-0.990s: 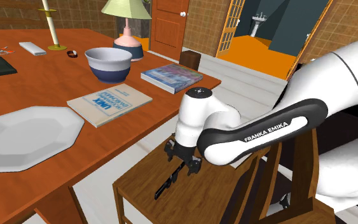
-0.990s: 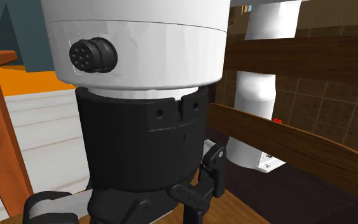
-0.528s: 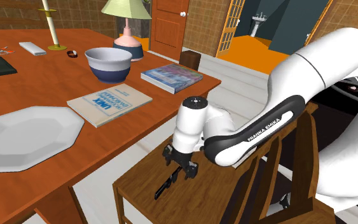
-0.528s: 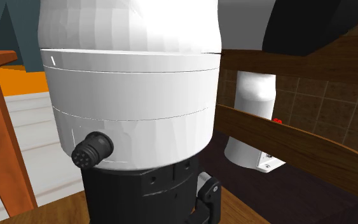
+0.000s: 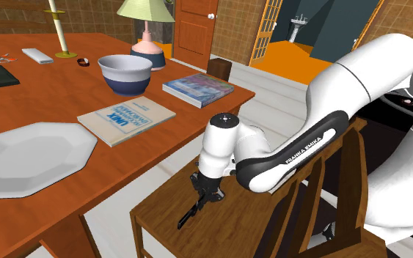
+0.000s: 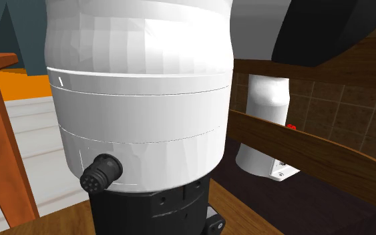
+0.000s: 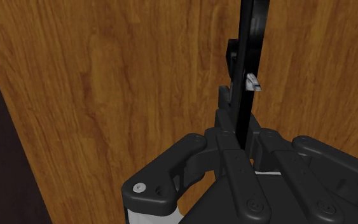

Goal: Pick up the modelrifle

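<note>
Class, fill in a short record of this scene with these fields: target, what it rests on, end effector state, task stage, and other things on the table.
target: black model rifle
rests on: wooden chair seat, beside the table
end effector: shut, clasping the model rifle's thin body
stage: gripped, apparently not yet lifted off the seat
on the table: white plate, bowl, pale book, lamp

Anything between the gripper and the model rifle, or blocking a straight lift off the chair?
Nothing visible. In the wrist view the gripper clasps the black model rifle, which lies on the wooden chair seat. The table and chair back stand to either side, not above it.
</note>
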Robot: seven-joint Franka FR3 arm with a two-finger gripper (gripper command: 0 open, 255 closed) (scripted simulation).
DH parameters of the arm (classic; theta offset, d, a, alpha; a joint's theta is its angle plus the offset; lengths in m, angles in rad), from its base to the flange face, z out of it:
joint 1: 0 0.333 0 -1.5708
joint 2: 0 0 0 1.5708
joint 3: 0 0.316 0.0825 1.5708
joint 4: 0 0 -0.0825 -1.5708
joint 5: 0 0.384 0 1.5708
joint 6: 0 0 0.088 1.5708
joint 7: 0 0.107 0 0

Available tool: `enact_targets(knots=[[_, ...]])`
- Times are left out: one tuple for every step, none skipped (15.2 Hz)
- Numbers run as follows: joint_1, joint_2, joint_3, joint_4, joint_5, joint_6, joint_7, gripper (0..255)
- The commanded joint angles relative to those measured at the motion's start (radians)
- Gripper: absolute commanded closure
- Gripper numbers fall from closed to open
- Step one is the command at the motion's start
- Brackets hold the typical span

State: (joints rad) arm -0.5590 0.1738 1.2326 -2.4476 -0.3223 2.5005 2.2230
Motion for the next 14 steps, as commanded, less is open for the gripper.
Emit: enact_targets(knots=[[0.000,0.000,0.000,-0.001,0.000,0.000,0.000,255],[0.000,0.000,0.000,-0.001,0.000,0.000,0.000,255],[-0.005,-0.003,0.004,-0.001,0.005,-0.001,-0.004,255],[-0.035,-0.026,0.038,-0.001,0.043,-0.008,-0.032,255],[-0.068,-0.053,0.075,0.000,0.087,-0.016,-0.063,255],[-0.107,-0.085,0.117,0.000,0.139,-0.024,-0.101,255],[-0.151,-0.129,0.165,0.002,0.209,-0.032,-0.151,255],[-0.186,-0.201,0.205,0.004,0.322,-0.042,-0.234,255],[-0.181,-0.276,0.204,0.008,0.438,-0.061,-0.318,255],[-0.132,-0.304,0.155,0.013,0.477,-0.078,-0.346,255],[-0.084,-0.321,0.106,0.018,0.496,-0.094,-0.361,255],[-0.056,-0.343,0.076,0.023,0.522,-0.112,-0.381,255],[-0.033,-0.363,0.051,0.028,0.545,-0.129,-0.398,255],[-0.013,-0.381,0.029,0.034,0.564,-0.147,-0.413,255]])
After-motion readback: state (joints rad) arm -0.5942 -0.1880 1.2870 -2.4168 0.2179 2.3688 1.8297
